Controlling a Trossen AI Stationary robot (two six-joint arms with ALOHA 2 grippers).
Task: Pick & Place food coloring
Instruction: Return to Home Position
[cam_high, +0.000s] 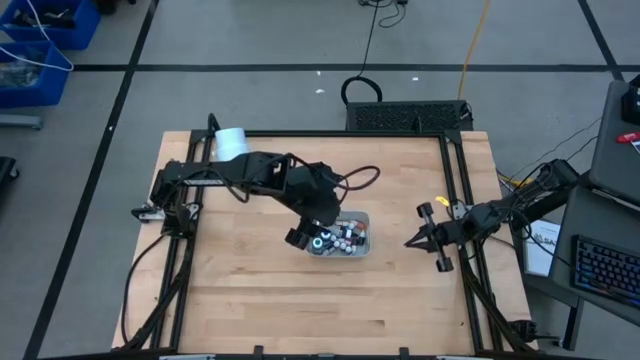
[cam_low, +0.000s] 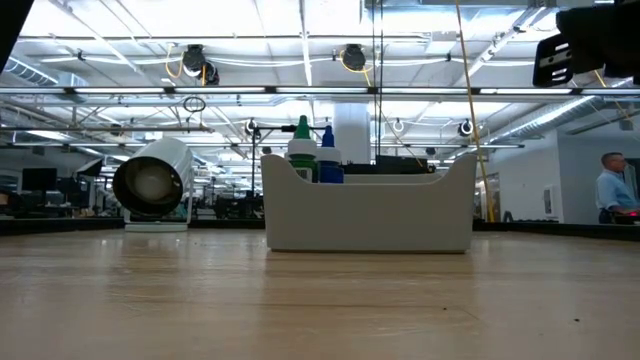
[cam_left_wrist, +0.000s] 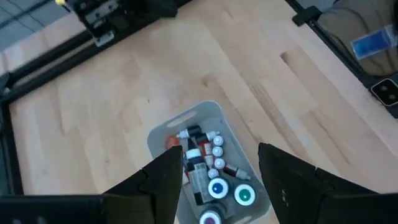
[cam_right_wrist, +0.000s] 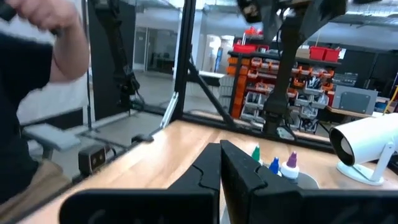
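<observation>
Left arm (cam_high: 240, 172): matte black, tubular links, bulky joints; black cable (cam_high: 368, 172) looped at wrist. Left gripper (cam_left_wrist: 221, 152): fingers (cam_left_wrist: 163, 183) dark, wedge-shaped, tapering. Right arm (cam_high: 510, 208): same black, slimmer links.

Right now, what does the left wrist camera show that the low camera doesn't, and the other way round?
Only the left wrist view: the left gripper, open above the bin, and the food coloring piled inside it, three bigger bottles with ringed tops among them. Only the low view: a white cylinder on its side left of the bin, a person far off, and a green bottle tip and a blue bottle tip over the rim. Both: the bin on the wooden table.
</observation>
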